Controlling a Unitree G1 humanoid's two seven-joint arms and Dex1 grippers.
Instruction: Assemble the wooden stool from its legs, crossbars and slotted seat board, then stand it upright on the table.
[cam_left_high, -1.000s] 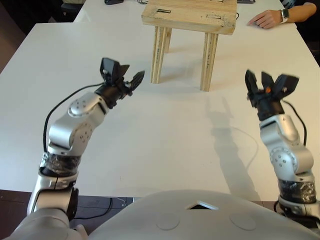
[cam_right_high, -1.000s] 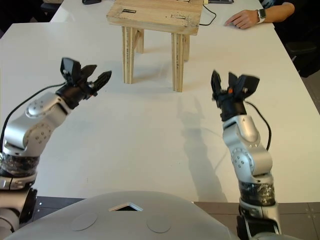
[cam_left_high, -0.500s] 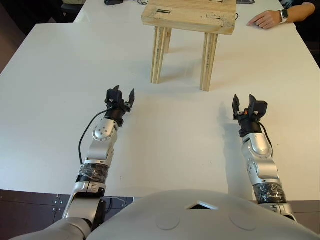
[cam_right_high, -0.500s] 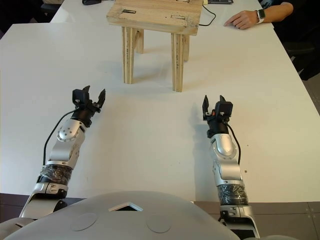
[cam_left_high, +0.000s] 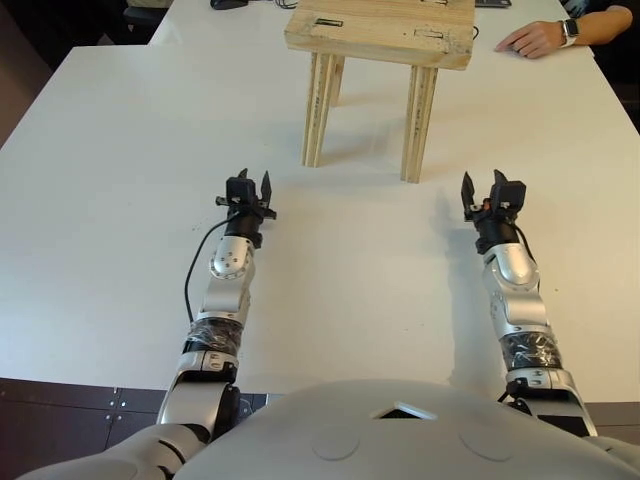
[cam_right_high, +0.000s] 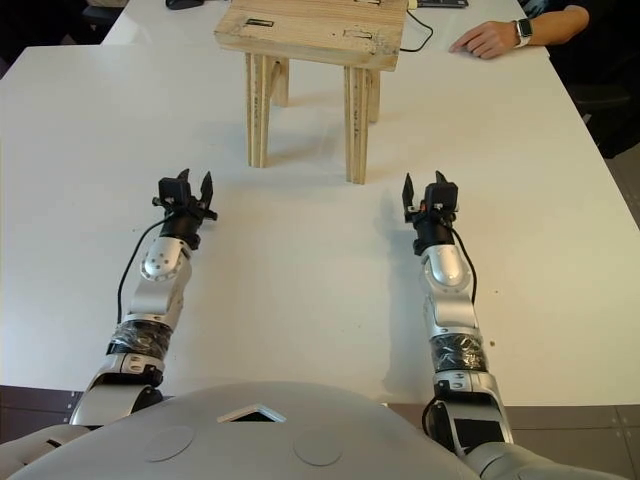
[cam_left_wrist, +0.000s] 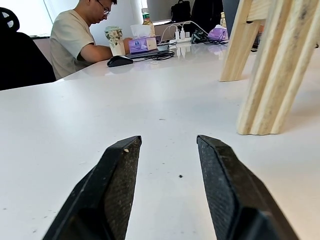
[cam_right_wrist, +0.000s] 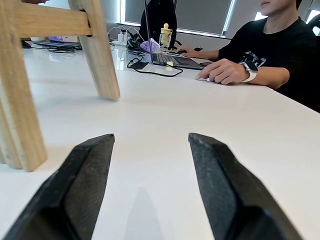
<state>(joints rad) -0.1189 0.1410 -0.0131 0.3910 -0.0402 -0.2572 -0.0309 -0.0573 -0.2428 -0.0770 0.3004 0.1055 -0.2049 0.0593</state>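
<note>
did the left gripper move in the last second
Yes. The left gripper has come down from a raised pose to the white table, now short of the near leg of the pale wooden stool.

The stool (cam_left_high: 378, 32) is pale unfinished wood, rough-grained; the table (cam_left_high: 120, 150) is smooth, faintly glossy white.

I see the stool (cam_left_high: 378, 40) upright on the table (cam_left_high: 120, 150), far side, roughly centred ahead of me. Left gripper (cam_left_high: 253, 180) is low at the tabletop, nearer me, left of the stool's near legs. Right gripper (cam_left_high: 481, 180) mirrors it on the right. Neither touches the stool.
</note>
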